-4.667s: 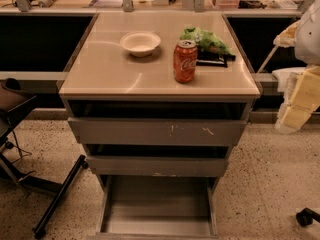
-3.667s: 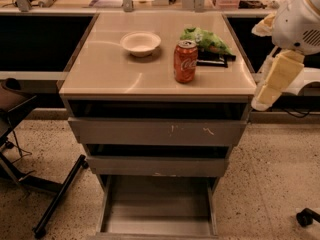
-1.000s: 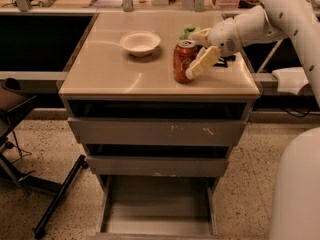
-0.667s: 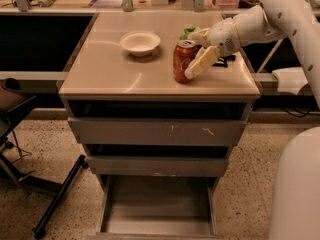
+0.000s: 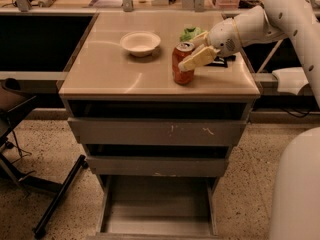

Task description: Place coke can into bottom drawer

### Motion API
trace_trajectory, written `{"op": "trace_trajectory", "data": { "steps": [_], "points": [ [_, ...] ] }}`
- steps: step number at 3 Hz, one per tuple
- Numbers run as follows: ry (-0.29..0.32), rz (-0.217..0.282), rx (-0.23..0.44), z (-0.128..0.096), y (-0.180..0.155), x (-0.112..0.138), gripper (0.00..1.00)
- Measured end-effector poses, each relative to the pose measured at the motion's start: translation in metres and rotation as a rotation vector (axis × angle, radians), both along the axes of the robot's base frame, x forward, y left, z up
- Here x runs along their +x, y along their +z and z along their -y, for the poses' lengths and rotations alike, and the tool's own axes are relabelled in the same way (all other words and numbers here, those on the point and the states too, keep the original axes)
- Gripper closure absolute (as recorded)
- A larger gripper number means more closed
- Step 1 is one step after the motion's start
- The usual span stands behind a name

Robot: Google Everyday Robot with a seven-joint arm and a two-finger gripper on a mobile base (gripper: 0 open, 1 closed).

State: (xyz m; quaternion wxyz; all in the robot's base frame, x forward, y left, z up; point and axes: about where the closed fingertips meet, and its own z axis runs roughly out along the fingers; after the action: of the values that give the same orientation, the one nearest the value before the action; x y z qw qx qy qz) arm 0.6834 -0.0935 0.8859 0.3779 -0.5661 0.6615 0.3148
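The coke can point(image 5: 182, 64) stands upright on the worktop point(image 5: 110, 69), at 4 o'clock from the white bowl point(image 5: 140, 43). The pincer point(image 5: 191, 51) reaches in from 3 o'clock, spread wide, one finger point(image 5: 198, 58) across the can's front; no firm grip shows. The bottom drawer point(image 5: 157, 216) sits pulled out at 6 o'clock.

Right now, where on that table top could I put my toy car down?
On the countertop, the left side beside the bowl is bare, and so is the front strip before the coke can. The bottom drawer is bare inside too. The back right is crowded: the gripper is at the can, with a green bag behind it.
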Motion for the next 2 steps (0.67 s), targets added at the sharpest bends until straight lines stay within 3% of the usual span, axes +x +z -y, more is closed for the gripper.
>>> {"op": "trace_trajectory", "data": {
  "steps": [2],
  "points": [
    [0.000,0.000,0.000,0.0000,0.0000,-0.0001,0.89]
  ]
}}
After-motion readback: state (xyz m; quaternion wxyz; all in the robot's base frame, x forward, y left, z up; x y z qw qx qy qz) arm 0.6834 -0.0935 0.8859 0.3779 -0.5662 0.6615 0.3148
